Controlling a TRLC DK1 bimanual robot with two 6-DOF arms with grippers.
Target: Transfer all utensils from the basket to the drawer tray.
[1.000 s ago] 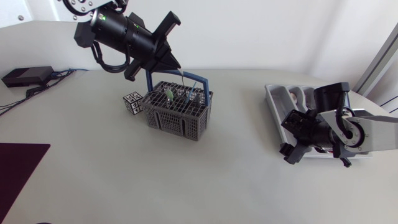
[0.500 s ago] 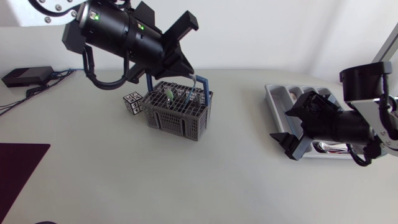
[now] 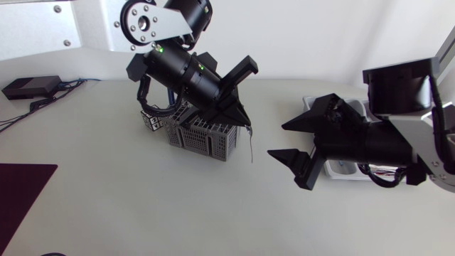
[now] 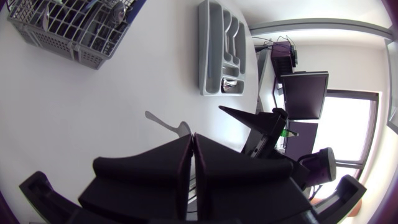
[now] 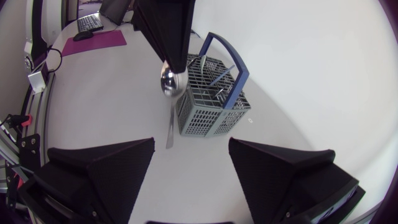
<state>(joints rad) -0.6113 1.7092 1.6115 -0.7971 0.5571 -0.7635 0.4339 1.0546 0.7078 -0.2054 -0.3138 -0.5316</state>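
The grey wire basket (image 3: 202, 136) with a blue handle stands left of centre, and utensils still stick out of it (image 5: 211, 102). My left gripper (image 3: 242, 118) hangs just right of the basket, shut on the bowl of a spoon (image 3: 251, 144) whose handle points down above the table (image 5: 169, 118). My right gripper (image 3: 288, 142) is open, a little to the right of the spoon and facing it, with nothing between its fingers (image 5: 99, 171). The grey drawer tray (image 4: 222, 50) lies at the right, mostly hidden behind my right arm in the head view (image 3: 311, 105). It holds some cutlery.
A small patterned cube (image 3: 151, 119) sits against the basket's left side. A black box with cables (image 3: 28, 87) lies at the far left, and a dark mat (image 3: 21, 192) covers the left front corner.
My left gripper has carried the spoon away from the basket to the right. My right arm has swung from over the tray toward the middle, up to the spoon.
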